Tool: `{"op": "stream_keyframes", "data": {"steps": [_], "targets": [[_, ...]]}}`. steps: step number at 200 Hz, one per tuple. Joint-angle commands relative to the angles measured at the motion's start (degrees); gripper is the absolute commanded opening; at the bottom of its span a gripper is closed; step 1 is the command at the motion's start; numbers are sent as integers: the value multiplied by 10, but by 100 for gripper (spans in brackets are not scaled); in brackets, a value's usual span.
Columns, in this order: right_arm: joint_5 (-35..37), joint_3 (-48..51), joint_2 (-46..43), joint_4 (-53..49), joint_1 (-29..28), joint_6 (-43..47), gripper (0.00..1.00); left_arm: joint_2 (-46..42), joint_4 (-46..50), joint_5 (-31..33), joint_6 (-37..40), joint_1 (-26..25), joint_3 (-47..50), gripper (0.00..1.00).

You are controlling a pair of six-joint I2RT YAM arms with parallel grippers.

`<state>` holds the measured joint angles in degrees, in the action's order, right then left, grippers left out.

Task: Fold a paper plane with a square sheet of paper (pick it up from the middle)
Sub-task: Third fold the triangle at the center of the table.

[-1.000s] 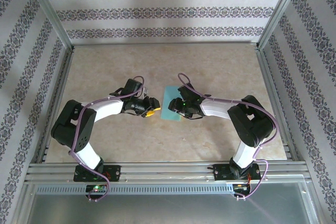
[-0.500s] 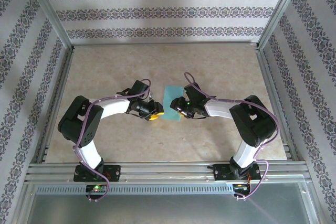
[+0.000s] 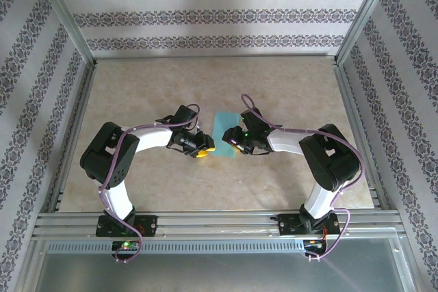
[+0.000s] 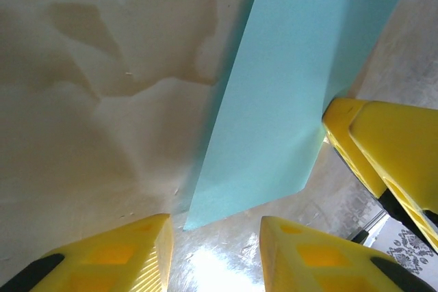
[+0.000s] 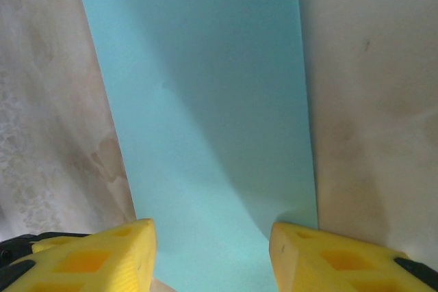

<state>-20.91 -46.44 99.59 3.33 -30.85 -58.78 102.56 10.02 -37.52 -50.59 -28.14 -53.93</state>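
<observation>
The sheet of paper [image 3: 224,130] is light blue and lies on the table as a narrow, long rectangle, apparently folded. My left gripper [image 3: 204,148] is low at its near left corner. In the left wrist view its jaws [image 4: 215,251] are open, the paper's corner [image 4: 287,87] lying just beyond the gap. My right gripper [image 3: 235,143] is at the paper's near right side. In the right wrist view its open jaws [image 5: 212,251] straddle the strip [image 5: 205,100], whose edge curls up at the right finger [image 5: 328,254].
The beige table [image 3: 137,94] is fenced by metal rails [image 3: 205,220] at the near edge and along both sides. A yellow finger of the right gripper [image 4: 390,148] shows close by in the left wrist view, so both grippers crowd the paper's near end.
My left gripper has moved right and nearer, up to the paper's near left corner, and its jaws have narrowed a little. The right gripper has only turned slightly in place.
</observation>
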Motion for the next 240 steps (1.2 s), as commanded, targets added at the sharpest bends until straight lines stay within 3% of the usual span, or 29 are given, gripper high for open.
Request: {"op": "stream_keyframes", "data": {"steps": [1, 98, 240], "targets": [[8, 27, 45, -44, -2, -4, 52, 14, 13, -3, 14, -8, -15, 37], [5, 31, 45, -39, 0, -2, 50, 15, -59, -45, 6, -8, -8, 28], [3, 36, 42, -25, 1, 21, 50, 75, -70, -12, -5, 17, -62, 20]]}}
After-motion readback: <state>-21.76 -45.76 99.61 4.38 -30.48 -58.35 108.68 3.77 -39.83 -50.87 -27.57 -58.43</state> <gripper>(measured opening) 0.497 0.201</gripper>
